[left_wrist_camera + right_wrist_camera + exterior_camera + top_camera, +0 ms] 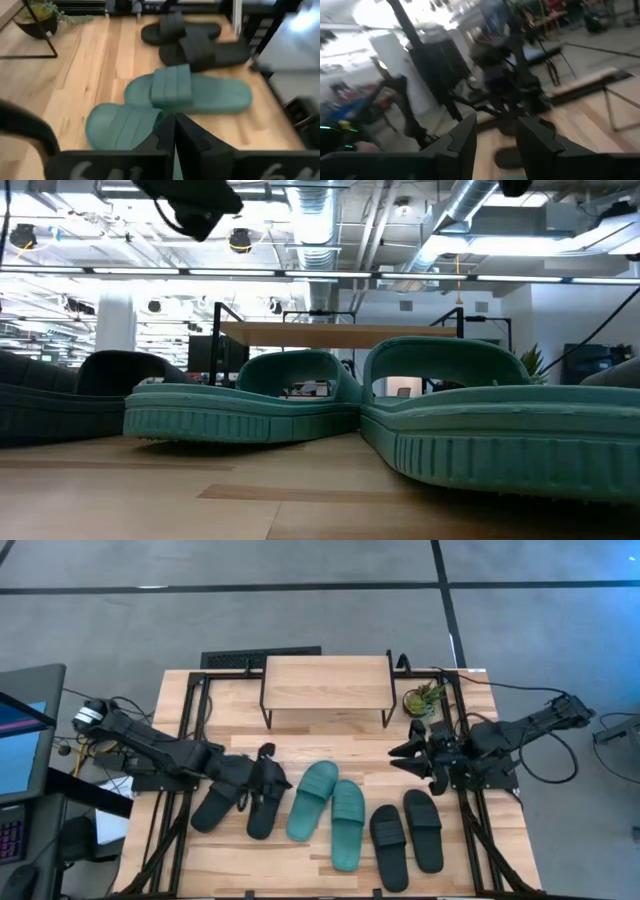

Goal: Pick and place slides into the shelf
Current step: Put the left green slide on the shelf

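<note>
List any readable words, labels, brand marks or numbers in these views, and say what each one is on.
No text reads clearly in any view.
Pale marks on the left end effector housing, in the left wrist view: too blurred to read.
Teal slides, black slides, shelf: no print visible.
Monitor beside the table: too small to read.

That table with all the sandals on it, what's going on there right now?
A two-armed robot is tidying six slides onto the small shelf, which holds none yet. The left hand is over the left black pair, fingers together and gripping nothing. The right hand waits open, above the table near the plant. The teal pair and the other black pair lie untouched.
</note>
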Available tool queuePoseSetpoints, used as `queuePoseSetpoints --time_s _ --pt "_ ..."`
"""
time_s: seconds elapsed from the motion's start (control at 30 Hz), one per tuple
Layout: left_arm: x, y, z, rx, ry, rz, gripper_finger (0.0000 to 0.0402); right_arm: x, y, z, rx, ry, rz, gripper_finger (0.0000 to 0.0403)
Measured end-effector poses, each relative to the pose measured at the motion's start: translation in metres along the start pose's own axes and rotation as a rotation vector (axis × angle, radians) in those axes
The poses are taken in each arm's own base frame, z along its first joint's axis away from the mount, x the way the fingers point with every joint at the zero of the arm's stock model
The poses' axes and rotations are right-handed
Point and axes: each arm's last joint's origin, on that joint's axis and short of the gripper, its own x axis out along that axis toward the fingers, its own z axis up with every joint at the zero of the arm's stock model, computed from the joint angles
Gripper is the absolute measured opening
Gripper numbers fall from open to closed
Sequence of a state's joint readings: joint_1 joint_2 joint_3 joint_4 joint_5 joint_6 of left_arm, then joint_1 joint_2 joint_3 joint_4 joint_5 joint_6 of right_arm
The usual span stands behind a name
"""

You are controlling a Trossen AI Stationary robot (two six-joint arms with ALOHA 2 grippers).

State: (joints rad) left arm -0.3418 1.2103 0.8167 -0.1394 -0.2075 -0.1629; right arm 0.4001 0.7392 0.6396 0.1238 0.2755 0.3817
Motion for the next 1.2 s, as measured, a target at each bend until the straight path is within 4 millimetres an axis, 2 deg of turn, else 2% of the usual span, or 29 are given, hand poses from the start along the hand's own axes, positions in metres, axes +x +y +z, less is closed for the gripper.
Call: queuePoseSetpoints --time_s 0.3,0.53,0.73,0.97,1.2 --pt "0.062 -0.025 0.006 0.252 0.207 0.029 0.0006 -0.005 0.005 -0.013 -0.021 0.129 -0.008 0.0122" --pt "0.095 -0.038 0.008 0.279 0.301 0.121 0.0051 -0.019 0.011 -0.016 -0.038 0.17 0.009 0.0122" --pt "0.107 -0.045 0.019 0.297 0.282 0.277 0.0097 -0.042 0.012 -0.012 -0.04 0.178 0.052 0.0122" --pt "0.123 -0.058 -0.007 0.432 0.406 0.289 0.012 -0.059 0.011 -0.01 -0.058 0.169 0.047 0.0122" --pt "0.119 -0.065 -0.009 0.413 0.365 0.446 0.0121 -0.063 0.015 -0.013 -0.086 0.166 0.022 0.0122"
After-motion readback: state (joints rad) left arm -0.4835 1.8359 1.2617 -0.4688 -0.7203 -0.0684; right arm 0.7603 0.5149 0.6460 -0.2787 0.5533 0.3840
